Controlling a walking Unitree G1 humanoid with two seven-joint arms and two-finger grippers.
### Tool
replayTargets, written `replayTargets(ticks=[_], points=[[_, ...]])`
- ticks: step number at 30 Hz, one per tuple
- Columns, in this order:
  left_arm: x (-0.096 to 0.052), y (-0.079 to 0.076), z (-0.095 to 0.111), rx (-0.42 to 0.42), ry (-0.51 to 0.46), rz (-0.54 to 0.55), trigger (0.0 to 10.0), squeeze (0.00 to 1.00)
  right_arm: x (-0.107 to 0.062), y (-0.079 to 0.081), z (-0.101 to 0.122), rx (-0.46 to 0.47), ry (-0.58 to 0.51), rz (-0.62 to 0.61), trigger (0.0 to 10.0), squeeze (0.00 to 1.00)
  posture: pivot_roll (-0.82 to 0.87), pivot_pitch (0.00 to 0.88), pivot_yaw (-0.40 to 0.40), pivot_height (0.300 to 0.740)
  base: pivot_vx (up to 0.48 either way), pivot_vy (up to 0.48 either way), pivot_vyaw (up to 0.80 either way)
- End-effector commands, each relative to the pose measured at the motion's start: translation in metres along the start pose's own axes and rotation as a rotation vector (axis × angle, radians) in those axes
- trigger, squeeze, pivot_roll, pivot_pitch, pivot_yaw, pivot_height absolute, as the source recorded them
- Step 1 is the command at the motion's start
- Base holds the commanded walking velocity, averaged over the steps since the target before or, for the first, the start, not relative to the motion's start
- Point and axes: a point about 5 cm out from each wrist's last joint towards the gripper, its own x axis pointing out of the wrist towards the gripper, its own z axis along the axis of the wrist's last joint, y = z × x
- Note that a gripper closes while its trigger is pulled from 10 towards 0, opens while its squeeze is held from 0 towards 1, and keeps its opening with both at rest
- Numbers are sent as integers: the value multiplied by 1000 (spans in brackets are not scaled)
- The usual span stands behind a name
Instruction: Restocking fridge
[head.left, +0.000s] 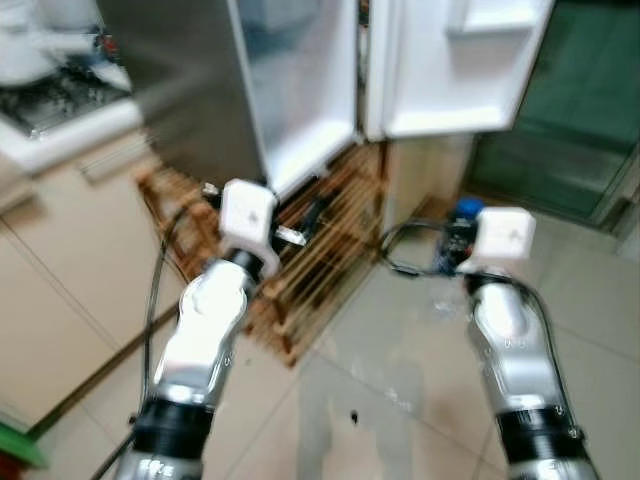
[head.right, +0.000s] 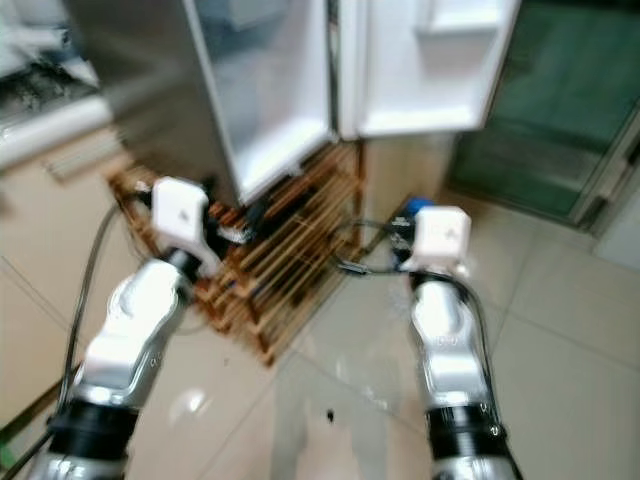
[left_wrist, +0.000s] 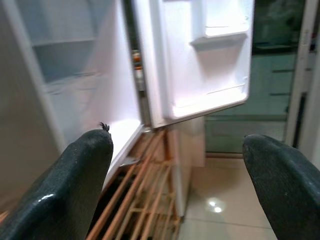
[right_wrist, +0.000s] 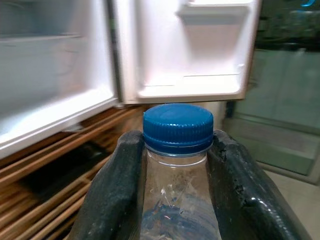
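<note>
bottle in hand, fridge ahead and above

the left tool (left_wrist: 177, 190) hangs released and empty before the low wooden slatted rack (head.left: 320, 250); the open white fridge (head.left: 300, 90) stands beyond and higher, door shelves (right_wrist: 212, 10) bare. the right tool (right_wrist: 177, 165) is clenched on a clear plastic bottle with a blue cap (right_wrist: 178, 127), upright, so the right arm must carry it forward and up.

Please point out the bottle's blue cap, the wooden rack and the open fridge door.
blue cap (right_wrist: 178, 127), right wrist view, cap side.
wooden rack (head.left: 330, 240), left eye view, slats.
fridge door (left_wrist: 210, 65), left wrist view, inner panel.
</note>
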Motion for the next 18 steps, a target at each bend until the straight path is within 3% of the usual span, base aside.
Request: replayTargets(ticks=[1, 4, 18], points=[[3, -7, 3, -4, -10, -25, 10000, 0, 2, -11, 10, -22, -56, -34, 10000, 16, -46, 0, 80, 740, 480, 0, 0], [4, -7, 2, -5, -10, -28, 10000, 0, 3, -11, 10, -31, -52, -32, 10000, 16, -48, 0, 78, 740, 480, 0, 0], [-1, 1, -22, 13, 94, 22, 10000, 0, -3, -19, 5, -22, -43, -46, 10000, 55, -54, 0, 80, 740, 480, 0, -755]])
